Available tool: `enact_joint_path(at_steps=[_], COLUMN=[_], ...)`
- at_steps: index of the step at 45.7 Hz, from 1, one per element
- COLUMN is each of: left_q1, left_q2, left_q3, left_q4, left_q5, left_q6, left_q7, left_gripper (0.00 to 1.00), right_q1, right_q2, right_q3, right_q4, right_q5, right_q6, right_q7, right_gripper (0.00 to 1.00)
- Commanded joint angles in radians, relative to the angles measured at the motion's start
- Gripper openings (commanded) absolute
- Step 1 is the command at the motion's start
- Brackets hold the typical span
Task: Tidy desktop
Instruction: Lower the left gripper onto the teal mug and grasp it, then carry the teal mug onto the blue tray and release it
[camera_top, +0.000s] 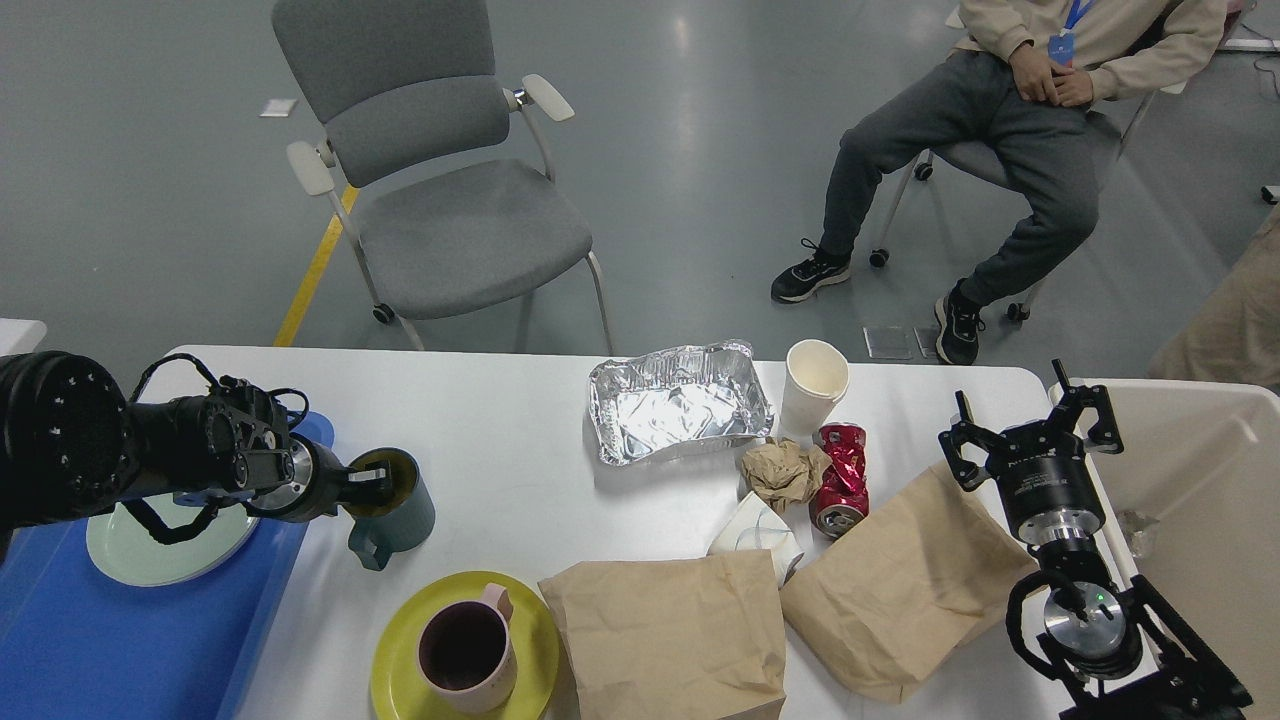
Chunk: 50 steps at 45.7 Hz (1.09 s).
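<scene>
— Grey floor lay behind, with a chair (440, 190) and a seated person (1010, 130). What did the surface (520, 400) carry?
— It filled the foreground, white, holding a foil tray (678, 402), paper cup (814, 385), red can (840, 476) and two bags (672, 630).
— And the left gripper (372, 483)?
— At the teal mug's (392, 505) rim; I couldn't tell its spread.
— The right gripper (1030, 430)?
— Fingers spread wide, holding nothing, beside the bin (1200, 480).
</scene>
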Motion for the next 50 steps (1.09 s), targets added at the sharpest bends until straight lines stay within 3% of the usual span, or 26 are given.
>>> enact_joint_path(at_steps=[1,14,23,27,35,38,50], left_q1=[0.000,0.003,-0.001,-0.029,-0.253,-0.348,-0.756], left_q2=[0.000,-0.002,0.000,0.000,0.027,0.038,0.047], left_q3=[-0.002,0.001,-0.004,-0.013,0.033,0.053,0.146], left_q4=[0.001,0.001,0.001,-0.012,-0.112,-0.181,-0.549], left_q5=[0.002,0.003,0.006,0.006,0.008,0.009,0.031], left_q6=[-0.002,-0.016,-0.033,-0.097,-0.327,-0.365,-0.372], left_q7=[0.044,0.051,0.068,0.068,0.071,0.071,0.076], left_gripper=[0.28,0.00,0.00,0.00,0.00,0.00,0.00], right_q1=[0.000,0.000,0.000,0.000,0.000,0.000,0.000], right_q2=[0.001,-0.001,-0.001,0.001,0.001,0.001,-0.001], right_q3=[0.000,0.000,0.001,0.000,0.000,0.000,0.000], right_q4=[0.000,0.000,0.000,0.000,0.000,0.000,0.000], right_q5=[0.000,0.000,0.000,0.000,0.000,0.000,0.000], right_q6=[0.000,0.000,0.000,0.000,0.000,0.000,0.000], right_q7=[0.000,0.000,0.000,0.000,0.000,0.000,0.000], right_gripper=[1.00,1.00,1.00,1.00,1.00,1.00,1.00])
